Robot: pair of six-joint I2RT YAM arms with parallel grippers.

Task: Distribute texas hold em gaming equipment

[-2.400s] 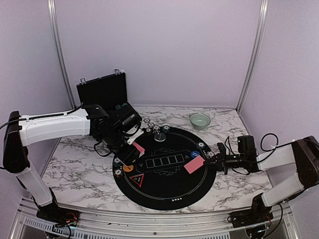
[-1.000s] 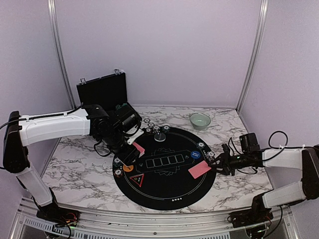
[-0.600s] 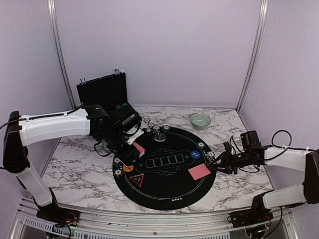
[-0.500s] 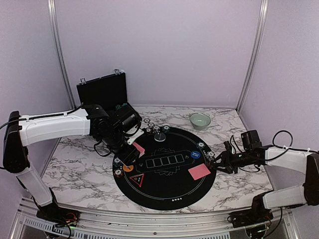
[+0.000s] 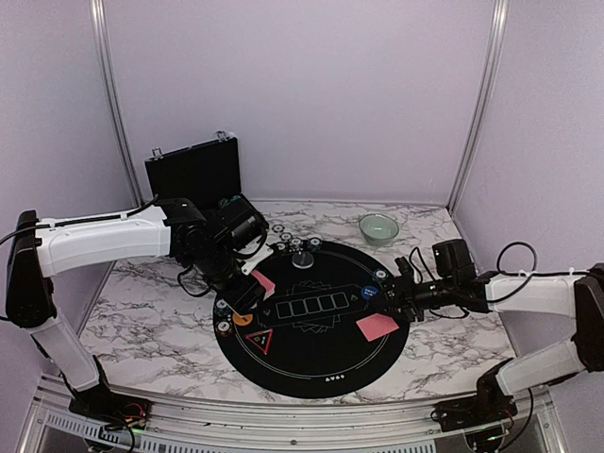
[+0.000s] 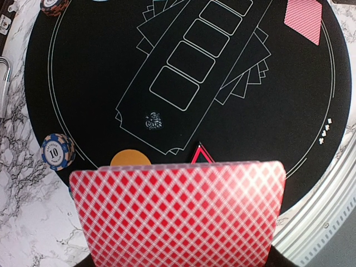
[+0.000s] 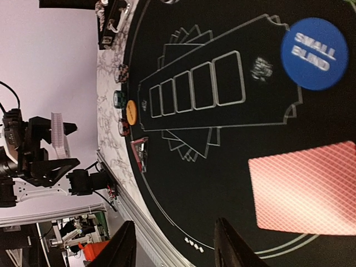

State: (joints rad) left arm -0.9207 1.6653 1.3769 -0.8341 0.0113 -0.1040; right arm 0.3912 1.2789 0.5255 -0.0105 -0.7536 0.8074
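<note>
My left gripper [image 5: 251, 291] is shut on a stack of red-backed playing cards [image 6: 178, 211] above the left edge of the round black mat [image 5: 311, 363]. The stack fills the bottom of the left wrist view and hides the fingers. One red-backed card [image 5: 377, 327] [image 7: 306, 189] lies flat on the mat's right side. My right gripper [image 5: 400, 293] [image 7: 175, 233] hovers just beyond it, open, with nothing between its fingers. A blue "small blind" disc [image 7: 316, 53] lies by that card. An orange disc [image 6: 130, 159] and a "10" chip [image 6: 57, 151] lie at the mat's left.
Small chip stacks [image 5: 296, 243] ring the mat's far rim, and another [image 5: 380, 275] sits at its right. A pale green bowl [image 5: 378, 227] stands at the back right. An open black case [image 5: 193, 170] stands at the back left. A red triangle marker [image 5: 260, 341] lies at the mat's front left.
My right gripper has let go of the card, which now lies flat on the mat. The gripper has opened and drawn away toward the blue disc. The left arm has not moved.
</note>
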